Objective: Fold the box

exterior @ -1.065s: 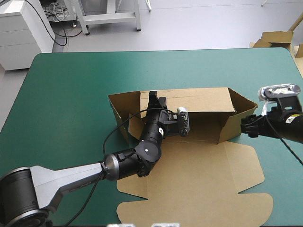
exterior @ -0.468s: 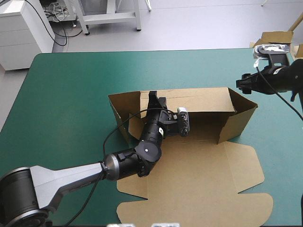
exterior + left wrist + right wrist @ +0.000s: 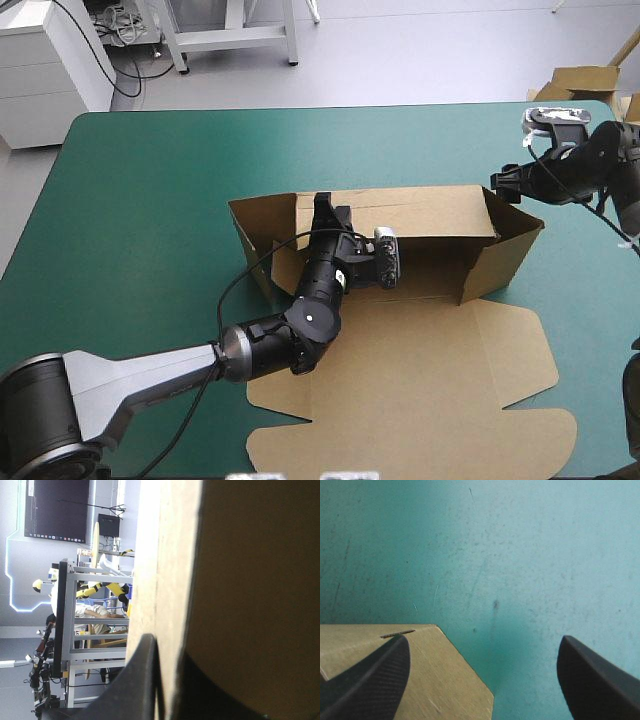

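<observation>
L claw [image 3: 322, 207] grips box [image 3: 440, 212]; R claw [image 3: 497, 181] open.

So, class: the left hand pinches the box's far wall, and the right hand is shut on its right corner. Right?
Not quite: the right hand is open, hovering by the box corner without gripping it, as the right wrist view shows. The rest holds.

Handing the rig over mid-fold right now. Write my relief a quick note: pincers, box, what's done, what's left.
Left pincer: shut on the box at its far wall.
Right pincer: open, above the box's far right corner, gripping nothing.
Box: mid-table on the teal-green cover; far wall and end flaps raised, lid flat toward the near edge.
Done: walls up.
Left: probably tucking the end flaps; near panels lie flat.
</observation>
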You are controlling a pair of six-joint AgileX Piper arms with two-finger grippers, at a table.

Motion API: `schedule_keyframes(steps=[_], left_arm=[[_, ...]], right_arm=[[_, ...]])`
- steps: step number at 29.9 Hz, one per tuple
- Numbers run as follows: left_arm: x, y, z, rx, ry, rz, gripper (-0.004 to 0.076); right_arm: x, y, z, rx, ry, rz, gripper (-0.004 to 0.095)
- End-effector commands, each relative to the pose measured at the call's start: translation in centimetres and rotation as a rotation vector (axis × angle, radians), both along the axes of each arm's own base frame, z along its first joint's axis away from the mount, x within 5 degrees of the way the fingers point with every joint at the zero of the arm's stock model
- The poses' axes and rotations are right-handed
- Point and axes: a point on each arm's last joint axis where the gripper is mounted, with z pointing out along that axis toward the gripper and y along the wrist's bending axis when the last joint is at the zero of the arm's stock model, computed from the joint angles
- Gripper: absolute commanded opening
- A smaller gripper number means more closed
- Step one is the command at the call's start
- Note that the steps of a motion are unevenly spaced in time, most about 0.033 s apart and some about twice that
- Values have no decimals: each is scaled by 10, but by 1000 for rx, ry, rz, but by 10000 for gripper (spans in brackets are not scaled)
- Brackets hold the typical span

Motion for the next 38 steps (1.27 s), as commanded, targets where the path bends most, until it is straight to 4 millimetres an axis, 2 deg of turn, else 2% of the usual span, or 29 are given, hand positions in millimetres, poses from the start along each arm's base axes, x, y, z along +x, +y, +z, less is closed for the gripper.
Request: schedule_keyframes(steps=[1, 5, 11, 20, 28, 38], left_arm=[[-4, 3, -2, -92, 108, 46, -8], [-4, 4, -3, -102, 127, 55, -8], [-4, 4, -3, -102, 127, 55, -8], [-4, 4, -3, -103, 127, 55, -8], [-4, 3, -3, -105, 128, 54, -8], [-4, 3, -3, -121, 133, 61, -8]], right_arm=[[-12, -6, 20, 3, -19, 17, 735], [-18, -12, 21, 60, 12, 20, 731], [-31, -9, 22, 90, 24, 61, 643], [-69, -2, 2, 75, -3, 95, 559], [-98, 6, -26, 84, -3, 143, 555], [-99, 2, -19, 91, -51, 23, 554]])
